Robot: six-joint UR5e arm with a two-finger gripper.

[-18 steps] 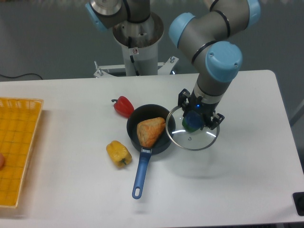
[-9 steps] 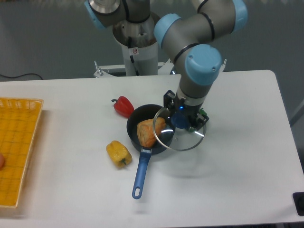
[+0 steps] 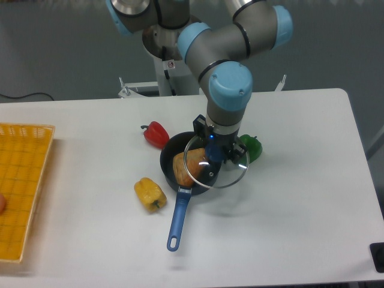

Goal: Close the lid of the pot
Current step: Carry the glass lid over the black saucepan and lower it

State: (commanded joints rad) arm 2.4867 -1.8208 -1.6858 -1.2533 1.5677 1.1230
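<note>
The black pot [image 3: 171, 158] with a long blue handle [image 3: 177, 218] sits mid-table and holds an orange-brown wedge that looks like bread [image 3: 187, 166]. My gripper [image 3: 215, 157] is shut on the blue knob of the glass lid [image 3: 231, 176]. It holds the lid in the air, overlapping the pot's right half and reaching past its right rim. The knob shows between the fingers.
A red pepper [image 3: 156, 134] lies just left of the pot, a yellow pepper [image 3: 149, 194] at its front left, and a green pepper [image 3: 250, 147] to the right of the lid. A yellow basket [image 3: 21, 180] stands at the table's left edge.
The gripper has carried the lid leftward, from beside the pot to partly over it. The green pepper, hidden under the lid before, now shows to the right.
</note>
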